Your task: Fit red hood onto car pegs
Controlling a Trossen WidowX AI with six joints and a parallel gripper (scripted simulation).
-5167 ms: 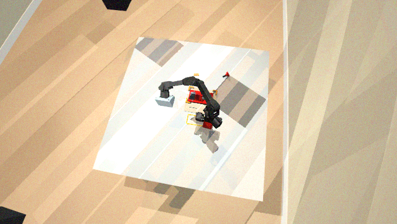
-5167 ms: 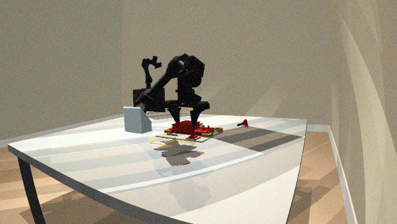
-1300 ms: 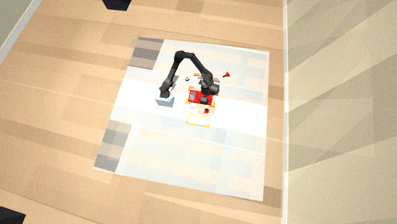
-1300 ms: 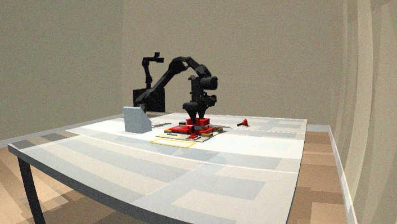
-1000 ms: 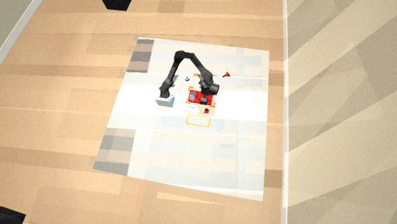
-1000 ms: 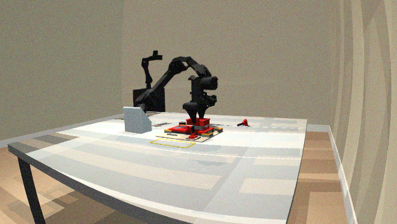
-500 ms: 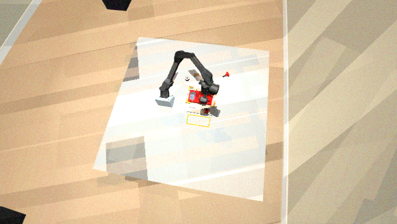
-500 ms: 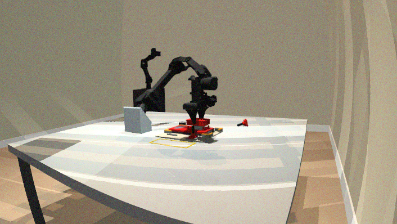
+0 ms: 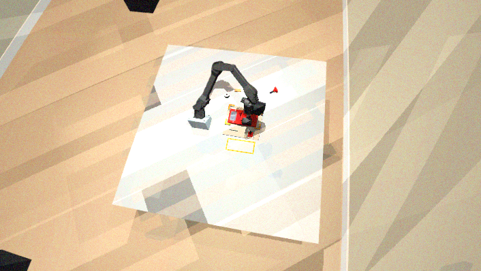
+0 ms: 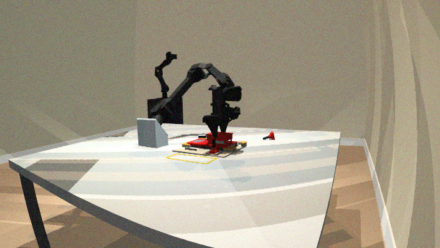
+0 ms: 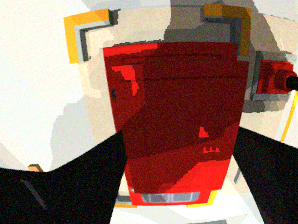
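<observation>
The red hood [image 9: 253, 123] [image 10: 225, 136] [image 11: 175, 100] is level or nearly so over the right part of the chassis in the exterior view. My gripper [image 9: 248, 117] [image 10: 219, 134] [image 11: 178, 132] points down and is shut on the hood, one finger at each side. The red chassis [image 9: 231, 120] [image 10: 197, 143] sits in the jig [image 9: 238, 132] [image 10: 186, 151] [image 11: 95, 102] between its yellow corner brackets. The hood hides the engine block and the pegs. Whether the pegs are in the holes, or a small gap remains under the hood, cannot be told.
A small red part [image 9: 250, 134] [image 10: 214, 151] [image 11: 270, 77] stands on the jig board close beside the hood. A grey wedge block [image 9: 200, 124] [image 10: 148, 132] is to the left. A red and black piece [image 9: 275, 90] [image 10: 272, 136] lies right. A second arm [image 10: 159, 76] stands behind.
</observation>
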